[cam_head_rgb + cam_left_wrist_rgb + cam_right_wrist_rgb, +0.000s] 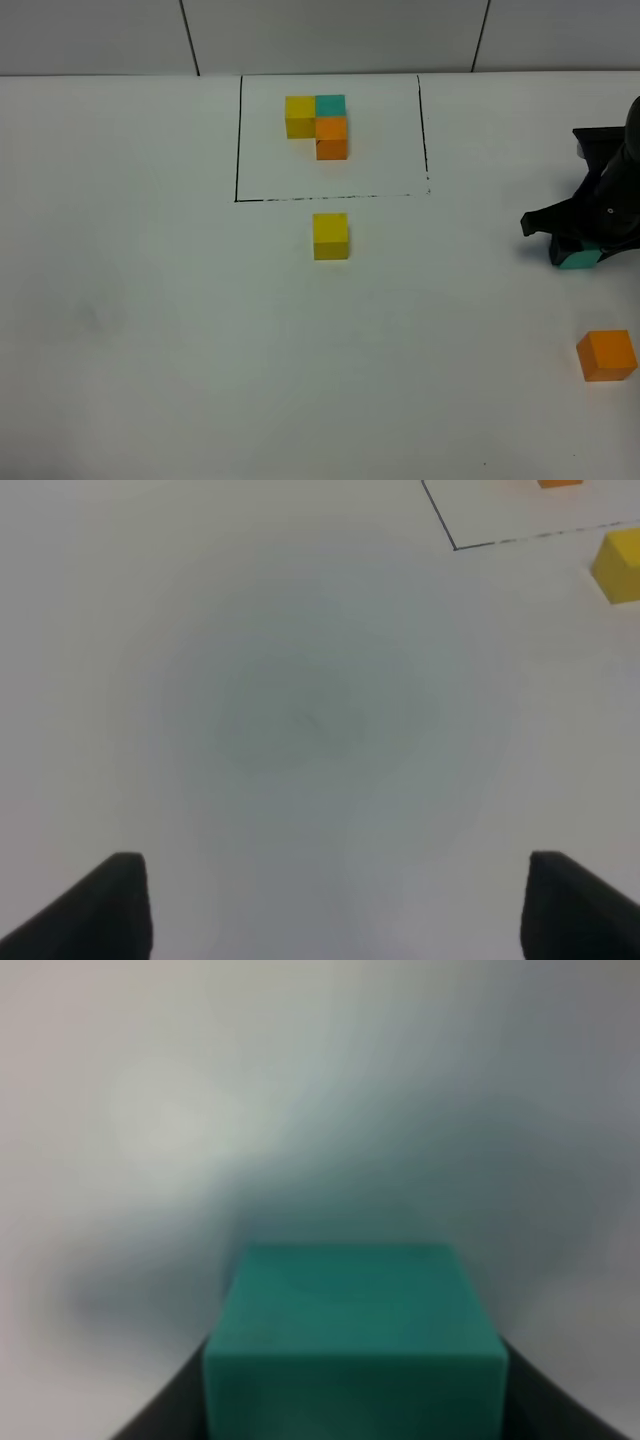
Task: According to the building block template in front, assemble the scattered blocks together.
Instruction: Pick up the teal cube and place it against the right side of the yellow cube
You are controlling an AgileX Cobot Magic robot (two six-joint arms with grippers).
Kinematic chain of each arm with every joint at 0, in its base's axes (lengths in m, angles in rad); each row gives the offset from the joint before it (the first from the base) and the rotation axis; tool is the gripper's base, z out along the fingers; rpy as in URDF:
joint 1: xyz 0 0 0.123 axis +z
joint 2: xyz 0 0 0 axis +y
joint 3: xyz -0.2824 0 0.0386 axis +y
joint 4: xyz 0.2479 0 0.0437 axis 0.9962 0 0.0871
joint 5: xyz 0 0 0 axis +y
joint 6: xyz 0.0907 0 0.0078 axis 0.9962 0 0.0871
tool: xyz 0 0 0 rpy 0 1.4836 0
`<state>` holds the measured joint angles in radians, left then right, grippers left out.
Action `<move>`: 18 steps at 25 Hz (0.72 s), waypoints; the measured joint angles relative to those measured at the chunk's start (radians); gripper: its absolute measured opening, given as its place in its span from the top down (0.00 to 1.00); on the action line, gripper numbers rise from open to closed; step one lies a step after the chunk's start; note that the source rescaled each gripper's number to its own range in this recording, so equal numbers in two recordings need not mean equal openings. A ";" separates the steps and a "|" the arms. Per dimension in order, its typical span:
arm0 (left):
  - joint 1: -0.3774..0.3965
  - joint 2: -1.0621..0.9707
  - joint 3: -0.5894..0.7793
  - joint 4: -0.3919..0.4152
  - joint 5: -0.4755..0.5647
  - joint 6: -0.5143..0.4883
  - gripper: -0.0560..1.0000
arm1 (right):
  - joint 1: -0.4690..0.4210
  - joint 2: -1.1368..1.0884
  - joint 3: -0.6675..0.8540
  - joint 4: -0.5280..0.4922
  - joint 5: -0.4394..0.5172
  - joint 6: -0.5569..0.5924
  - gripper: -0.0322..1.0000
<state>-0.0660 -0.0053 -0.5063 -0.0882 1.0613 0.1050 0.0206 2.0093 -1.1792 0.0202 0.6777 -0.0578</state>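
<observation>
The template [318, 124] is an L-shaped cluster of yellow, teal and orange cubes inside a thin black drawn rectangle [237, 140] at the far middle of the table. The loose yellow cube [330, 236] sits just in front of that rectangle; it also shows in the left wrist view [618, 566]. The loose teal cube [578, 260] is at the right edge, low between the fingers of my right gripper [580, 250]. In the right wrist view the teal cube [355, 1340] fills the gap, with dark fingers [165, 1410] against both its sides. The loose orange cube [606, 355] lies nearer, at the right. My left gripper [340, 910] is open over bare table.
The table [150, 300] is plain white. A grey panelled wall [330, 35] runs along the back. The left arm is out of the exterior view. The rectangle's corner line [500, 542] shows in the left wrist view.
</observation>
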 joint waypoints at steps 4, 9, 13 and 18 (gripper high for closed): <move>0.000 0.000 0.000 0.000 0.000 0.000 0.24 | 0.017 0.000 -0.080 -0.012 0.098 -0.044 0.96; 0.000 0.000 0.000 0.000 0.000 0.000 0.24 | 0.143 0.000 -0.242 -0.020 0.252 -0.238 0.96; 0.000 0.000 0.000 0.000 0.000 0.000 0.24 | 0.320 0.001 -0.335 -0.020 0.347 -0.579 0.96; 0.000 0.000 0.000 0.000 0.000 -0.001 0.23 | 0.445 0.039 -0.427 -0.020 0.390 -0.739 0.96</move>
<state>-0.0660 -0.0053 -0.5063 -0.0882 1.0613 0.1038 0.4651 2.0481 -1.6060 0.0000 1.0676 -0.7964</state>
